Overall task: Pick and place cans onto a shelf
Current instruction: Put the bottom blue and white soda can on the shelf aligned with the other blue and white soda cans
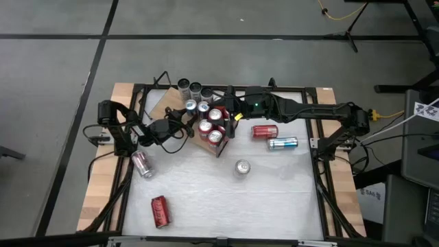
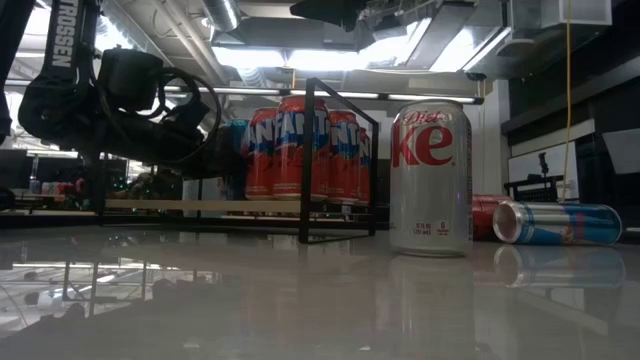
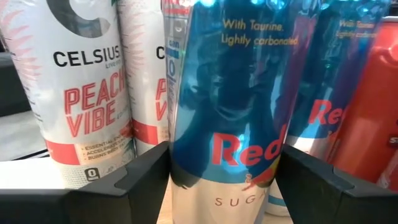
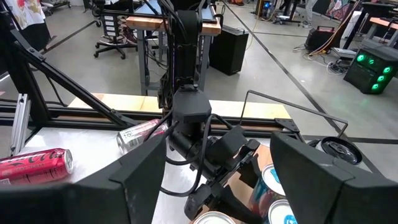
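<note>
High view: left pincer [image 1: 184,123] at the shelf [image 1: 161,106] beside the clustered cans [image 1: 211,123], right pincer [image 1: 228,110] above them, left wrist: fingers [image 3: 134,180] flanking a blue-and-silver Red Bull can [image 3: 227,106], grip uncertain, right wrist: pincer spread, empty.

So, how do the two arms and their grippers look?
Both arms are dark, nearly black, with loose black cables. The left arm carries white TROSSEN lettering. The left gripper and the right gripper have broad, angular black fingers. The right arm shows a small green light.
</note>
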You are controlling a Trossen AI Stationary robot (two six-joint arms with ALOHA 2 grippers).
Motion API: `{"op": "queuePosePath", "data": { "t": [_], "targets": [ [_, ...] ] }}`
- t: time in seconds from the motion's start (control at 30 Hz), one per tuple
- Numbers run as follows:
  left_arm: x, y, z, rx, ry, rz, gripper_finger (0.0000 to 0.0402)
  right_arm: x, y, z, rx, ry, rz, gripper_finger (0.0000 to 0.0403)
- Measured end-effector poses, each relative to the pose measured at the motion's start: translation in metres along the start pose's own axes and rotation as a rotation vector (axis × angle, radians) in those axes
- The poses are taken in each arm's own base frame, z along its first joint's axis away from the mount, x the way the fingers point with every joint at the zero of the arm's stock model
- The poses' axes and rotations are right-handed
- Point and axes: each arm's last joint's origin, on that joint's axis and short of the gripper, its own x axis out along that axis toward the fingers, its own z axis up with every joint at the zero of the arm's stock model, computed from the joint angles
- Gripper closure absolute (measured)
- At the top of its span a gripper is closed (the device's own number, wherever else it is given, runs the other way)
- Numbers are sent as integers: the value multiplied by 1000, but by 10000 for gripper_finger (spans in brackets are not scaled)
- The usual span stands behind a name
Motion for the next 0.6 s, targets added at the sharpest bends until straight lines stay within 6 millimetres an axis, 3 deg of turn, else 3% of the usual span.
{"op": "queuePosePath", "data": {
  "t": [0.6],
  "targets": [
    [0, 0, 8, -49, -70, -2, 137, 0, 0, 0, 0, -1, 0, 125]
  ]
}}
